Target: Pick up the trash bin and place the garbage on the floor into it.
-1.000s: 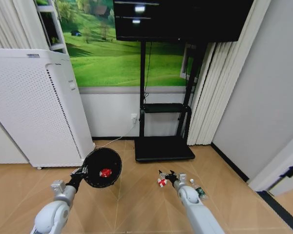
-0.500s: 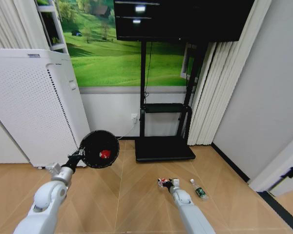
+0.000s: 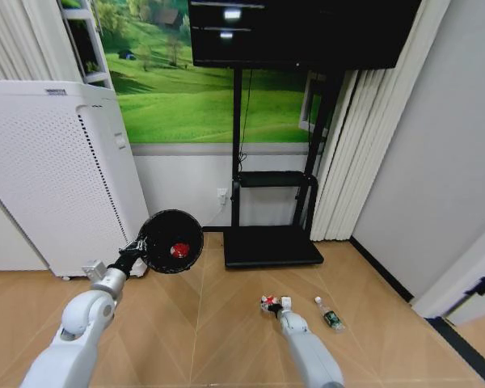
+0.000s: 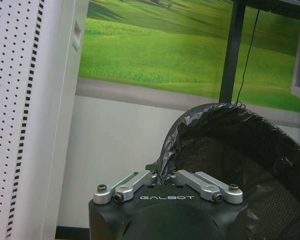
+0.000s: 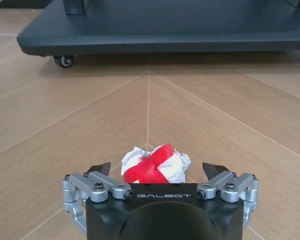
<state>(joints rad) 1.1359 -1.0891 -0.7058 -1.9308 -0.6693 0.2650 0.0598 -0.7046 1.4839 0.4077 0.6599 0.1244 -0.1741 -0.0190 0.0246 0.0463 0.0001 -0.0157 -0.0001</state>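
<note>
Trash bin (image 3: 171, 241): black wire mesh, black liner (image 4: 225, 125) over rim, held off floor, tipped with mouth toward camera, red wrapper (image 3: 179, 249) inside. Crumpled red-and-white wrapper (image 5: 155, 163): on wood floor. Clear bottle (image 3: 328, 314), green label: lying on floor, near wrapper.

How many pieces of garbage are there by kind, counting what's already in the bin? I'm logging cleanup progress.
Crumpled red-and-white wrappers: 2, one inside the trash bin at, one on the floor between the open fingers of the right end effector.
Clear plastic bottles: 1, on the floor.
Total: 3.
</note>
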